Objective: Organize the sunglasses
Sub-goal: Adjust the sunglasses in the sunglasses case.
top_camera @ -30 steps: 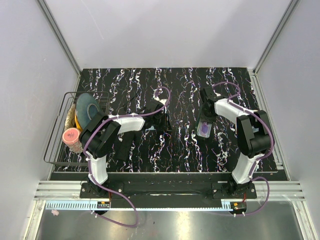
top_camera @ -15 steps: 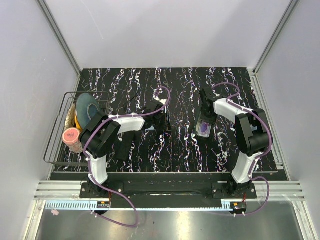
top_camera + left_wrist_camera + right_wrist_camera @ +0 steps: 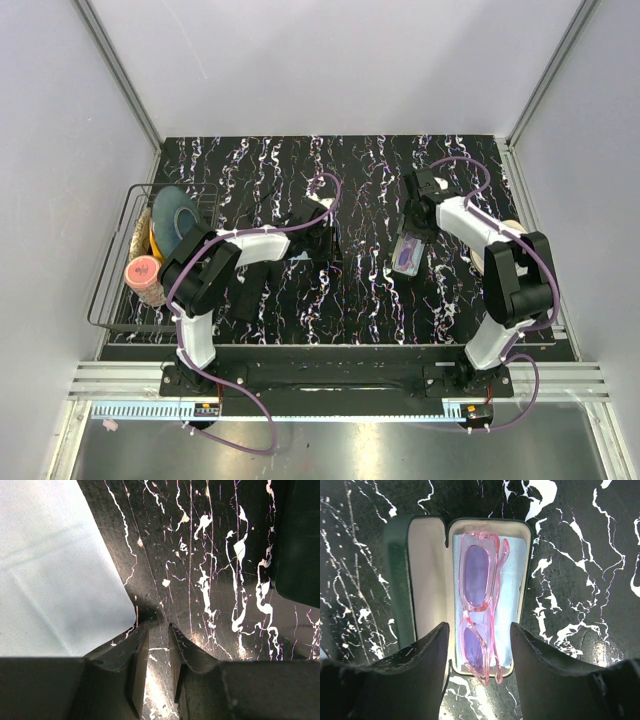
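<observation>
The table [image 3: 300, 160] is black with white squiggly lines all over it. An open glasses case [image 3: 427, 580] lies flat on the right side of it, with its lid folded out beside it. A wire basket [image 3: 125, 325] sits at the table's left edge, well apart from the case.

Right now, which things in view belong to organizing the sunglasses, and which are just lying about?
Part of the job:
- pink sunglasses
- open glasses case holding them
- blue cloth under them
- right gripper, open above the case

Just lying about:
- wire basket at the table's left edge
- blue-grey dish in it
- pink-topped container in it
</observation>
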You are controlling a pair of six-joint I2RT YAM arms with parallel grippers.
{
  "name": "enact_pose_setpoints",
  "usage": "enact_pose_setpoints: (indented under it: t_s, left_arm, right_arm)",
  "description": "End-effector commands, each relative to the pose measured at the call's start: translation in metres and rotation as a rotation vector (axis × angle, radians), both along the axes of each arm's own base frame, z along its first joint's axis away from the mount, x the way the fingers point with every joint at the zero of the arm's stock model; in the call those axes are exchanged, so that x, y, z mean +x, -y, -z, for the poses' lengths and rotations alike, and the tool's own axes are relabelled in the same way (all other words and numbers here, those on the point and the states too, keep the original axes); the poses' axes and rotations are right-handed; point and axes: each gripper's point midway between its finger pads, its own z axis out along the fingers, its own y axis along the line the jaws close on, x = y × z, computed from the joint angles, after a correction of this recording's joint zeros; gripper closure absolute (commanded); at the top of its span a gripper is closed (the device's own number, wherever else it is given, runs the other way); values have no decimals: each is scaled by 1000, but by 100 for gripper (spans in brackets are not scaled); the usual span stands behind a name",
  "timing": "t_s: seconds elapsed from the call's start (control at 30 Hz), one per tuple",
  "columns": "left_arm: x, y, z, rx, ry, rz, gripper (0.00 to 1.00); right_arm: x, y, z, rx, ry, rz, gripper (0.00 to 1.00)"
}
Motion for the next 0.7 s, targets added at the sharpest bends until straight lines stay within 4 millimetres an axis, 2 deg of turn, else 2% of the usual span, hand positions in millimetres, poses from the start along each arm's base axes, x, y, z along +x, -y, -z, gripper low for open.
enact_pose_setpoints:
  t_s: [0.0, 0.13, 0.23, 0.4, 0.67]
  left_arm:
    - [4, -3, -11, 6, 10, -3, 73]
    - [5, 2, -18, -14, 17, 7, 73]
    - [7, 7, -22, -23, 26, 15, 73]
    - [6, 7, -21, -22, 25, 18, 73]
    - [5, 6, -17, -16, 17, 18, 73]
  right_arm:
    - [-1, 0, -23, 29, 59, 2, 42]
    - [-2, 0, -26, 33, 72, -7, 46]
    - [-3, -3, -22, 59, 64, -20, 58]
    - [-8, -17, -16, 133, 49, -67, 67]
    - [-16, -12, 1, 140, 0, -51, 88]
